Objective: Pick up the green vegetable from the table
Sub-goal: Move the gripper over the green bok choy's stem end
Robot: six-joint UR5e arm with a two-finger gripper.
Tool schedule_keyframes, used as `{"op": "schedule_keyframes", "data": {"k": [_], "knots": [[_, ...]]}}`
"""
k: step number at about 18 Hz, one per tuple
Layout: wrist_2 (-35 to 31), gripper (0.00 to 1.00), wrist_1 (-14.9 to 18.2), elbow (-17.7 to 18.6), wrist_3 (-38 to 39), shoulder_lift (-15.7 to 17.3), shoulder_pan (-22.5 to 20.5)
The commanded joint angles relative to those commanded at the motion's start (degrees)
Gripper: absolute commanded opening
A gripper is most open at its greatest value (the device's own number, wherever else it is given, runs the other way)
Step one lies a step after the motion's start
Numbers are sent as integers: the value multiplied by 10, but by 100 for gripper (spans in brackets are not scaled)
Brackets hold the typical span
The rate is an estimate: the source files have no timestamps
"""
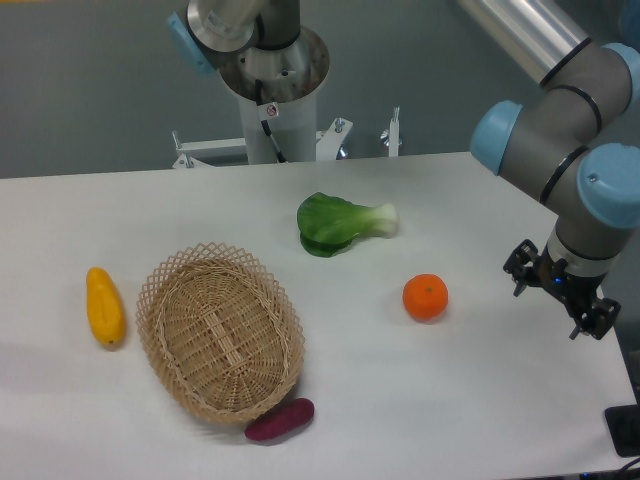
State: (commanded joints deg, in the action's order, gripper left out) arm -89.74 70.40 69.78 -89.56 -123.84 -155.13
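One fixed view only, looking down on the white table (120, 210) from the front. Green vegetable (340, 222) lying on its side a little right of the table's centre toward the far edge, dark leaves to the left, pale stem pointing right; untouched, apart from every other item. Orange (425, 297) nearer the camera and to the right of the vegetable, separate from it. Woven wicker basket (165, 290), oval and open-topped, left of centre toward the front, with no contents visible. Yellow oblong fruit (104, 306) just left of the basket, not touching it. Small purple vegetable (280, 420) at the basket's front rim, close beside or just touching; contact not resolvable. Arm entering from the upper right, grey links with pale blue joint caps. Gripper (560, 292) at the right edge of the table, well apart from the vegetable and right of the orange, tilted, dark and small in frame. Fingers (521, 268) appearing spread with a gap between the two ends and nothing held between them; exact opening not clear at this size. Gripper well above the tabletop. Grey cylindrical robot base (272, 95) with metal mounting brackets (300, 148) behind the far edge of the table, against a plain grey-green background.
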Motion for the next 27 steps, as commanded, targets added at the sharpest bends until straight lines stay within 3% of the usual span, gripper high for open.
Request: {"op": "schedule_keyframes", "data": {"k": [5,12,21,27], "knots": [[37,100,-2,68,-1,47,-1],[33,100,-8,170,-4,106,2],[31,100,-11,325,-120,189,5],[28,100,-11,383,-149,214,6]]}}
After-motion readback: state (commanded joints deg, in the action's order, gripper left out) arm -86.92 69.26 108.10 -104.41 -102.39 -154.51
